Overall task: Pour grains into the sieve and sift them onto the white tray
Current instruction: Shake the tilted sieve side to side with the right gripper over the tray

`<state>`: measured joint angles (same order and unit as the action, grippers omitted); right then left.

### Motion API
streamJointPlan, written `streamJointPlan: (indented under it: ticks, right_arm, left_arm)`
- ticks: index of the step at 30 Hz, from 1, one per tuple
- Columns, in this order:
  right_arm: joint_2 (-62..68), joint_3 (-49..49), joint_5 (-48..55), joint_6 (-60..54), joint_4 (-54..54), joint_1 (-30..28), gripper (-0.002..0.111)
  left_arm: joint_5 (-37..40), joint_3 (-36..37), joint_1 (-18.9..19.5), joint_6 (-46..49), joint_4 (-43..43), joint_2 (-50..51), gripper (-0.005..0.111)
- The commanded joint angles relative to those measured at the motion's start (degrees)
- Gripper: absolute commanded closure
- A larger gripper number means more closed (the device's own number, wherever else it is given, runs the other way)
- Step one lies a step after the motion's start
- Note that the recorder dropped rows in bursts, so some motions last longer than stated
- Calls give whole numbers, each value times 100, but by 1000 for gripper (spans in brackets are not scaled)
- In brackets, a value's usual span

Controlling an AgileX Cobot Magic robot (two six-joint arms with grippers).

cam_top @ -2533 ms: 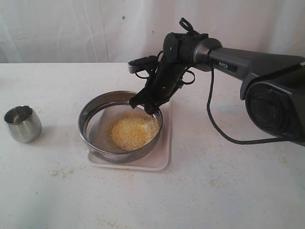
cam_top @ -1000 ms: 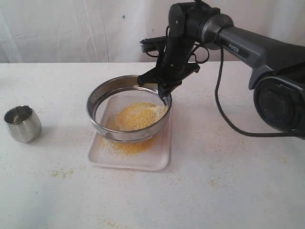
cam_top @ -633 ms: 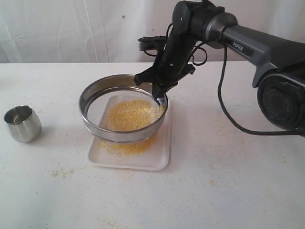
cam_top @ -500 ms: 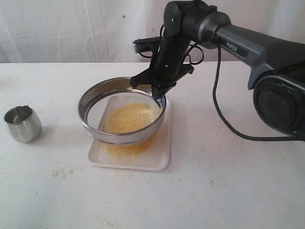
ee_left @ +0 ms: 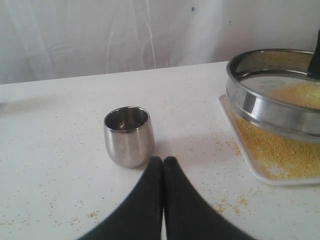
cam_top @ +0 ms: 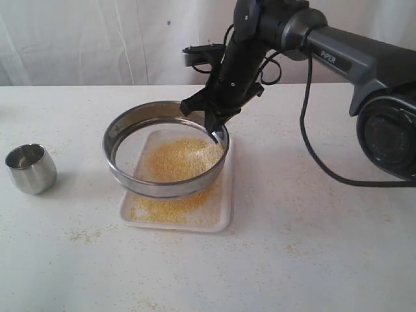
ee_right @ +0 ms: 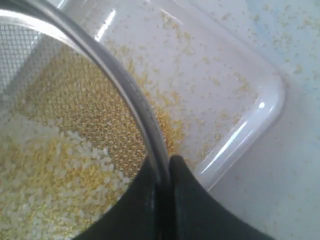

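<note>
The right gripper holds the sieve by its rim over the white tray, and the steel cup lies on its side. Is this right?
Not quite. The steel cup stands upright, mouth up, as the left wrist view shows. The rest holds: the right gripper grips the sieve by its rim over the white tray.

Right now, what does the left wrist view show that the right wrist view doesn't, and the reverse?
Only the left wrist view: the small steel cup upright on the table, the shut, empty left hand in front of it, and the sieve seen from outside, held above the white tray.
Only the right wrist view: the right hand pinched on the sieve's rim, the mesh up close, and paler coarse bits lying on it.
Both: sieve, white tray, and yellow grains on the tray.
</note>
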<state>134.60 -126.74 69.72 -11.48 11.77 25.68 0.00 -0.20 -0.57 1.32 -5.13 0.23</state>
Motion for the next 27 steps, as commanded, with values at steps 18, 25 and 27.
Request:
streamJointPlan:
  ticks: [18, 25, 27]
  right_arm:
    - [-76, 2, 24, -1044, 1138, -140, 108]
    - [-65, 2, -363, 1308, -276, -76, 108]
    - [-75, 2, 24, -460, 771, -50, 108]
  left_arm:
    - [-36, 20, -21, 13, -32, -23, 107]
    - [-36, 20, -21, 13, -32, -23, 107]
    - [-36, 20, -21, 13, -32, -23, 107]
